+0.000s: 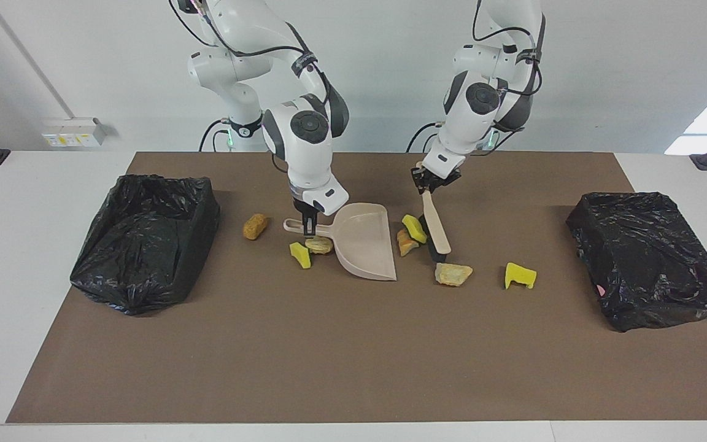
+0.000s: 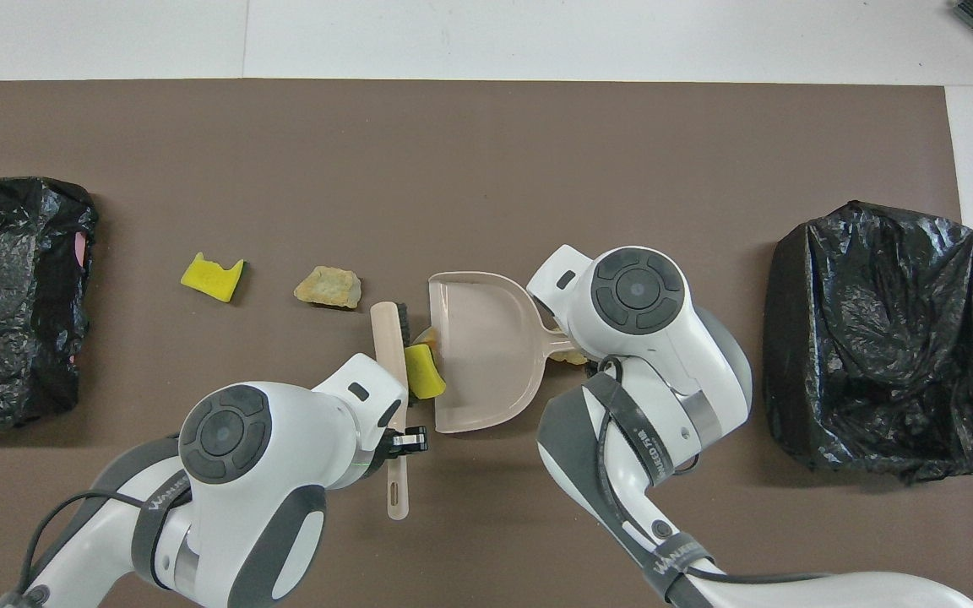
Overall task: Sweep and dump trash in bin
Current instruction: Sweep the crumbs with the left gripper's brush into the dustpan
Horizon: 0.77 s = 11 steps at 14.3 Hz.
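Facing view. The left end effector (image 1: 426, 182) is clamped on the upper handle of the brush (image 1: 436, 230), whose bristle end rests on the surface below it. Just beside the bristles, toward the dustpan (image 1: 363, 240), lie a yellow sponge chunk (image 1: 415, 228) and an orange-brown lump (image 1: 405, 241), at the pan's open lip. The right end effector (image 1: 309, 222) is closed on the dustpan handle. Directly below it sit a tan lump (image 1: 319, 245) and a second yellow chunk (image 1: 300, 255), outside the pan beside its handle. A brown crusty lump (image 1: 255, 226) lies near it, toward the open black-lined bin (image 1: 145, 239). A beige lump (image 1: 452, 274) lies just past the brush tip, and a third yellow chunk (image 1: 520, 275) lies well apart, toward the other bagged bin (image 1: 651, 258).

Overhead view. The left end effector (image 2: 399, 441) grips the brush (image 2: 390, 371) by its handle. The yellow sponge chunk (image 2: 423, 371) sits wedged between brush and dustpan (image 2: 482, 350) edge. The beige lump (image 2: 328, 287) and the stray yellow chunk (image 2: 212, 277) lie outside the brush's line, away from the pan.

Assessment. The scraps look light; the foam is soft and liable to bounce or roll, and the crusty lumps are stiff and may crumble. They are best pushed low with the bristles, not gripped.
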Each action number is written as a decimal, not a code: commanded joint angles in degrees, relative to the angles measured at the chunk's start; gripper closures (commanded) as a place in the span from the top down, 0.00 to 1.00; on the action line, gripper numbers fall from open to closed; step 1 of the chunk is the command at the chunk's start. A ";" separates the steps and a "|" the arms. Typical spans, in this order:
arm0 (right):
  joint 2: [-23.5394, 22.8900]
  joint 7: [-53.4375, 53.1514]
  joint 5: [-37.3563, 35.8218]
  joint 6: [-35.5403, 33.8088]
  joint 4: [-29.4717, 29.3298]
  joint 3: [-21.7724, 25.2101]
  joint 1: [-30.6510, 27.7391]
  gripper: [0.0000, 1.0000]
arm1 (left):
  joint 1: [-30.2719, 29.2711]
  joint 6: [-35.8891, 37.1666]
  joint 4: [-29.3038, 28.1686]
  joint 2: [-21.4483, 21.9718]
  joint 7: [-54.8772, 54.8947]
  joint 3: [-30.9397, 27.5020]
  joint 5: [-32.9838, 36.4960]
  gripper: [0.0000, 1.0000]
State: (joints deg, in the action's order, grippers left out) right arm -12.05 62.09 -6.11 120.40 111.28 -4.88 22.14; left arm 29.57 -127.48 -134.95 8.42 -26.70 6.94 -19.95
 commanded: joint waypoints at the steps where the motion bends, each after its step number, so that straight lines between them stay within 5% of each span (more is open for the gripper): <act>1: 0.19 -0.57 -1.09 1.59 0.96 -0.22 0.01 0.00 | 3.38 -0.93 1.45 -0.86 -0.54 -0.79 -1.85 0.00; 5: 0.19 -1.01 -1.09 1.50 0.96 -0.22 0.10 0.00 | 2.07 1.26 3.46 1.33 -0.55 -1.57 -1.94 0.00; 11: 0.27 -1.27 -1.09 1.50 0.96 -0.22 0.10 0.00 | -10.21 14.96 12.87 1.78 -0.81 -1.67 -0.54 0.00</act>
State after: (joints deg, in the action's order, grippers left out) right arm -12.05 61.98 -6.11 120.42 111.28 -4.88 22.15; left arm 22.27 -115.43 -123.13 10.55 -27.14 4.80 -21.08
